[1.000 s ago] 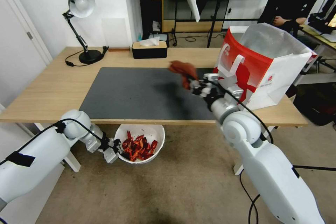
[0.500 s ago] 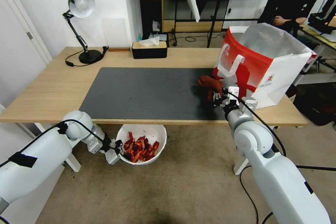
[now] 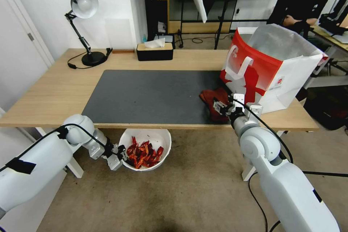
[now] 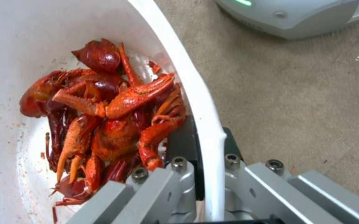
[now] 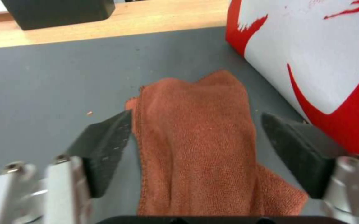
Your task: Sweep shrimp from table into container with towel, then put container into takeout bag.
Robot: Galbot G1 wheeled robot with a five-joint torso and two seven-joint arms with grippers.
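The right gripper (image 3: pixel 222 106) has come down and back toward the table's near edge since half a second ago, and the towel (image 3: pixel 214 102), which then hung bunched from its fingers, now lies flat on the grey mat (image 3: pixel 145 96) just beside the bag (image 3: pixel 270 67). In the right wrist view the jaws stand wide apart, one black pad (image 5: pixel 107 140) on each side of the towel (image 5: pixel 200 149), no longer pinching it. The left gripper (image 3: pixel 117 156) has hardly moved: below the table's (image 3: pixel 54 90) front edge it stays clamped on the rim of the bowl (image 3: pixel 159 137), one finger inside and one outside the wall (image 4: pixel 204 124), with the shrimp (image 4: pixel 109 118) heaped inside. The bowl has shifted only slightly.

The mat is swept bare apart from a speck or two near the towel. At the table's far side stand a desk lamp (image 3: pixel 85 25) and a black tissue box (image 3: pixel 154 51). The floor (image 3: pixel 188 195) is brownish carpet, with a white wall to the left and dark shelving behind.
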